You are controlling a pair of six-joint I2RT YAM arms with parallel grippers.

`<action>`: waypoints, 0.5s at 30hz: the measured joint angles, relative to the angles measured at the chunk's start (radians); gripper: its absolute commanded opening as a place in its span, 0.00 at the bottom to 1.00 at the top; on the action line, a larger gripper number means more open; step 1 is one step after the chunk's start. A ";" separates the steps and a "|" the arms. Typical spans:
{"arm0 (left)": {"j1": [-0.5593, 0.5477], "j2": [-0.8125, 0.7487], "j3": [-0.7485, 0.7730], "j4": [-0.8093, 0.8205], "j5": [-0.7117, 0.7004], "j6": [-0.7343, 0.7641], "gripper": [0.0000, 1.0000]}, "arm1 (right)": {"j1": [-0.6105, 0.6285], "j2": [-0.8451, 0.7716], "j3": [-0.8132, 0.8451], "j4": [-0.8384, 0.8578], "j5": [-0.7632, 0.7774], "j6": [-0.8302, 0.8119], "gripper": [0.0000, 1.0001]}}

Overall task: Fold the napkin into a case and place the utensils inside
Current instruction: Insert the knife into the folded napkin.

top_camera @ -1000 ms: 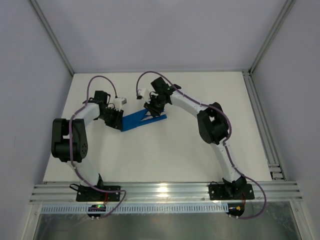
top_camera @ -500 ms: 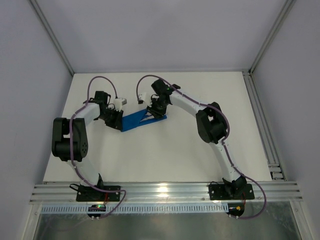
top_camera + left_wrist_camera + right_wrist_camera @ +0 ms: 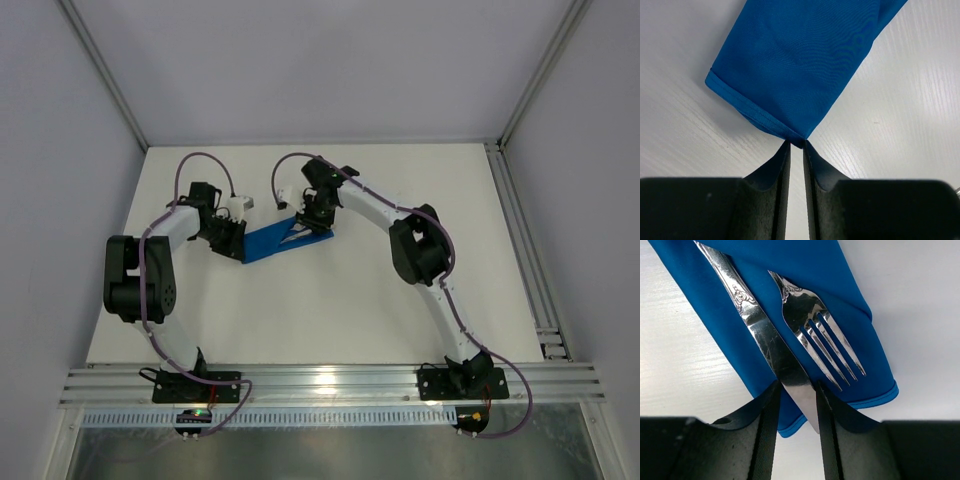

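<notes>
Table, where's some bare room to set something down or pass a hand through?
Free: the table near middle, between left arm and right arm; also right of that arm up to the rail. Crowded: the napkin, with left claw, right claw, knife and fork.

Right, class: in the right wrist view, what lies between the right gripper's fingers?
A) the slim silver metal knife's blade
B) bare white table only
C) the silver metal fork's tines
A: the slim silver metal knife sits within the right gripper; the silver metal fork lies outside it.
</notes>
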 measured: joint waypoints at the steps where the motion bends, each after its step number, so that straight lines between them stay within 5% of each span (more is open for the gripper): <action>1: 0.000 0.000 0.000 0.000 0.000 0.000 0.17 | 0.000 0.003 0.004 -0.004 0.001 -0.005 0.35; 7: 0.000 0.000 0.000 -0.001 0.000 0.001 0.10 | 0.000 0.006 0.011 -0.027 0.005 -0.057 0.20; 15: 0.000 0.000 0.000 -0.001 0.000 0.002 0.05 | 0.013 -0.006 -0.009 -0.023 0.020 -0.119 0.26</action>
